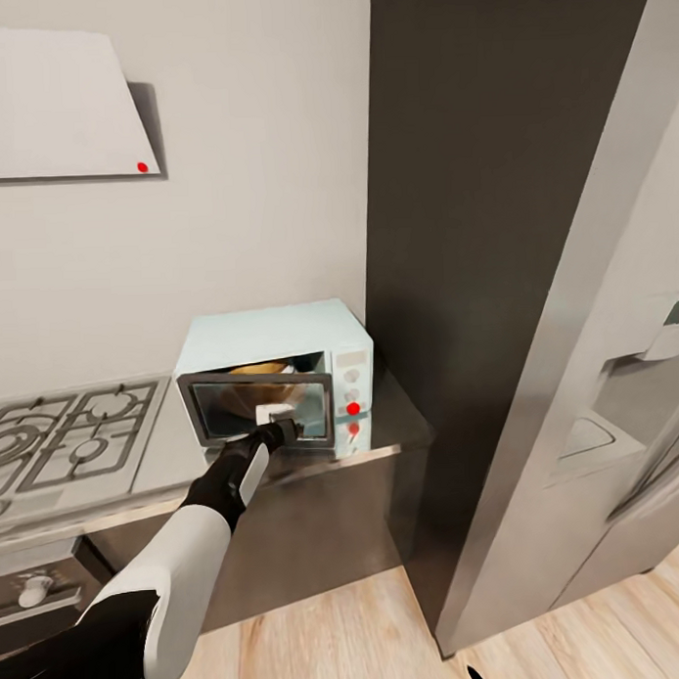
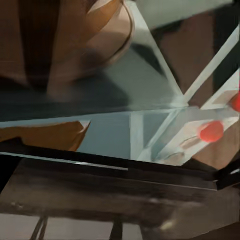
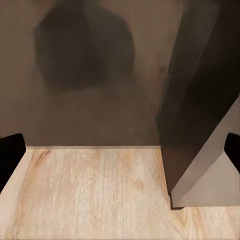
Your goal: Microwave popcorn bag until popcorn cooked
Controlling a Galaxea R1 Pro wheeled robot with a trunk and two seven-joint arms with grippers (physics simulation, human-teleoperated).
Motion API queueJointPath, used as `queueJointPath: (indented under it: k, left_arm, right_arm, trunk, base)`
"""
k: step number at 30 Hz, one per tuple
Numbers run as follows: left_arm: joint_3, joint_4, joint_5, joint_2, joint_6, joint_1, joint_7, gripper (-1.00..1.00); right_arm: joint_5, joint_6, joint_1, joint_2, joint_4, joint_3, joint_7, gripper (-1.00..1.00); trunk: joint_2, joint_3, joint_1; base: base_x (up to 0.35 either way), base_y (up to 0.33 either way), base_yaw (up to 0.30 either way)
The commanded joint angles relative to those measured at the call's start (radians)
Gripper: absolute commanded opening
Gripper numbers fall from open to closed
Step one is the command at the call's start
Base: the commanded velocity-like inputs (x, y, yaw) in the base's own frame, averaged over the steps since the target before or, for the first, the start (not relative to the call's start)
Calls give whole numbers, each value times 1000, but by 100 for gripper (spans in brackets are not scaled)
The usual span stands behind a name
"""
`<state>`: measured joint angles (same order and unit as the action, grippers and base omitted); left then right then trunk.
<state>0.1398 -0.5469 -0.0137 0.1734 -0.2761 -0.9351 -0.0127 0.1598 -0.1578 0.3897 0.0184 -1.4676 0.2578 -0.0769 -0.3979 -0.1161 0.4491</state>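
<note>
Even, soft light; left wrist view blurred, dim shadow on cabinet front (image 3: 85, 50)

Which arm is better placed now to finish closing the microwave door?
Probably the left. The left gripper is already at the microwave door, with the popcorn bag inside. The right gripper points down at the wooden floor.

The microwave (image 1: 274, 381) sits on the bench (image 1: 167, 453) hard against a dark tall panel (image 1: 463, 227), so no way round on that side. Its door (image 1: 259, 406) is partly down, leaving a narrow gap above its top edge where the bag (image 1: 257, 368) fills the cavity. The left gripper (image 1: 282, 430) is pressed at the door front (fingers hidden). Beside the microwave, past a bare strip of bench, lies the hob (image 1: 59, 437). Below, the wood floor (image 3: 100, 190) lies open.
</note>
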Motion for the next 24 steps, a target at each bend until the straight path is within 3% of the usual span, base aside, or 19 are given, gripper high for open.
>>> queueJointPath:
  k: [1, 24]
  left_arm:
    - [5, -2, -1, 1, -6, -1, -1, 100]
    - [6, -2, -1, 1, 8, 1, 0, 100]
  right_arm:
    - [11, 0, 0, 0, 0, 1, -7, 100]
    - [12, 0, 0, -1, 12, 3, -4, 100]
  trunk:
    - [-2, -2, 1]
    - [-2, -2, 1]
  base:
    - [110, 0, 0]
    - [71, 0, 0]
